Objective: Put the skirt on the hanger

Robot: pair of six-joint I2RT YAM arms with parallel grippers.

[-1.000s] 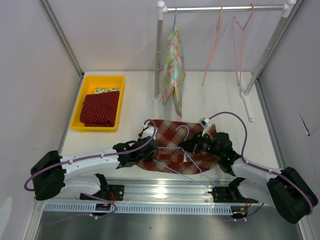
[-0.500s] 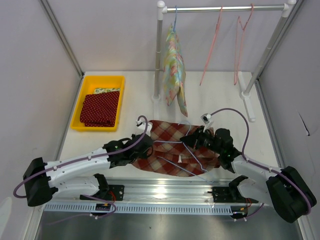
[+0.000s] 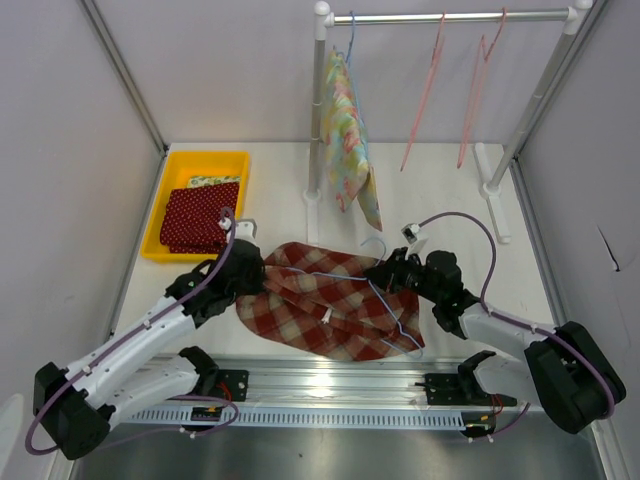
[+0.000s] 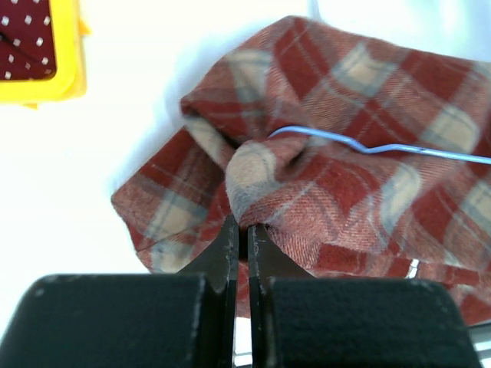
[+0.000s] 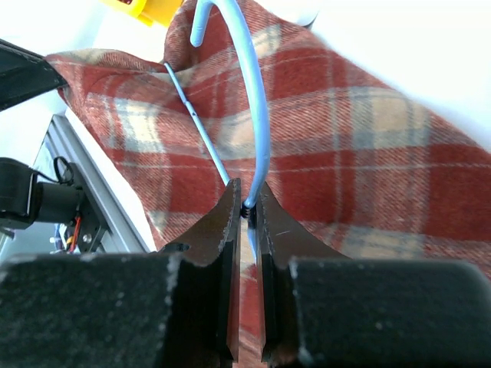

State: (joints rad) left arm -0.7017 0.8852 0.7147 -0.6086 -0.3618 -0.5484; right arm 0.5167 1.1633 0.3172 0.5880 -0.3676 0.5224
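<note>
Two-handed threading step, by the look of it, with the skirt not yet on the hanger. At left, left gripper [image 4: 242,228] pinched tight on a bunched fold of the skirt [image 3: 320,305]: thick, soft, red-and-cream plaid, rumpled at mid-table. On top of the cloth, a thin blue wire hanger [image 5: 257,100], smooth and springy. At right, right gripper [image 5: 247,205] clamped on the hanger's neck just below the hook. Next, probably: open the waistband and feed one hanger arm inside without snagging.
</note>
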